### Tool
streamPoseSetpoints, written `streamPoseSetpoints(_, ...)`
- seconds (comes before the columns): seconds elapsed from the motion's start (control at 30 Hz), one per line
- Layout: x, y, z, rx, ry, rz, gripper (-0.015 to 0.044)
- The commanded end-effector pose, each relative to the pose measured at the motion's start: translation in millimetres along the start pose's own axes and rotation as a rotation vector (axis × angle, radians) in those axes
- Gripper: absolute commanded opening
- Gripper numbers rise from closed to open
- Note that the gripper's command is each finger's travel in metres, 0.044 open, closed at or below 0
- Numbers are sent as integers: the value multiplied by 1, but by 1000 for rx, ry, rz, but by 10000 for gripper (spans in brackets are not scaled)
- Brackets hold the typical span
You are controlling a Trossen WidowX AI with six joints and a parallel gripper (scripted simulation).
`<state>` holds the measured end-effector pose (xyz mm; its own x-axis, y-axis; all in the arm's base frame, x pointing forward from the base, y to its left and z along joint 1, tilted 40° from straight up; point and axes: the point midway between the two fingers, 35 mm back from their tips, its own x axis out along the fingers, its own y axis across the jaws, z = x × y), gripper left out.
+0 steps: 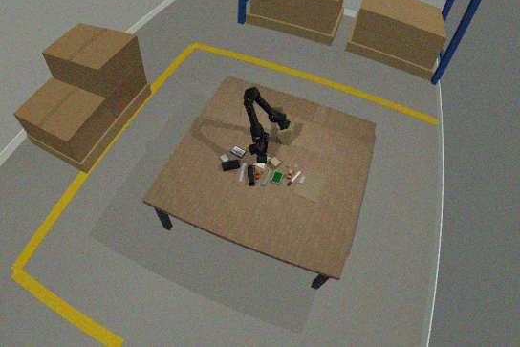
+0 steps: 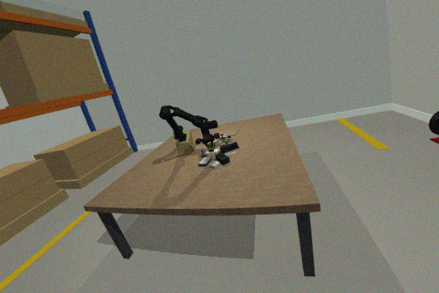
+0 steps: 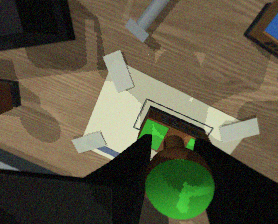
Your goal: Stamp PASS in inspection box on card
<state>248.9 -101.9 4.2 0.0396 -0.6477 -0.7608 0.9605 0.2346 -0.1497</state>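
Note:
The stamp (image 3: pixel 180 187) has a round green knob, a brown neck and a dark-edged wooden base with green patches. My gripper (image 3: pixel 172 143) (image 1: pixel 262 161) (image 2: pixel 210 146) is shut on the stamp, with dark fingers on both sides of its neck. The stamp is over the pale card (image 3: pixel 112 112) (image 1: pixel 260 165), which is held by strips of tape. The outline of the inspection box (image 3: pixel 175 112) shows around the far edge of the base; its near part is hidden. Whether the base touches the card cannot be told. No print is visible.
A blue-faced, brown-rimmed item (image 3: pixel 272 24) is at the wrist view's upper right; whether it is the ink pad is unclear. A black box (image 3: pixel 47 22) is at upper left, a grey rod-like tool (image 3: pixel 151 16) at top. A green item (image 1: pixel 277 177) and black items (image 1: pixel 251 175) (image 1: pixel 230 164) are nearby.

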Motion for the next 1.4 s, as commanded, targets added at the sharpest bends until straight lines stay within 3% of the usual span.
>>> streamPoseSetpoints(0.0, -2, 0, 1, 1, -4, -3, 0)
streamPoseSetpoints(1.37, -48, 3, 0, 1, 0, -1, 0)
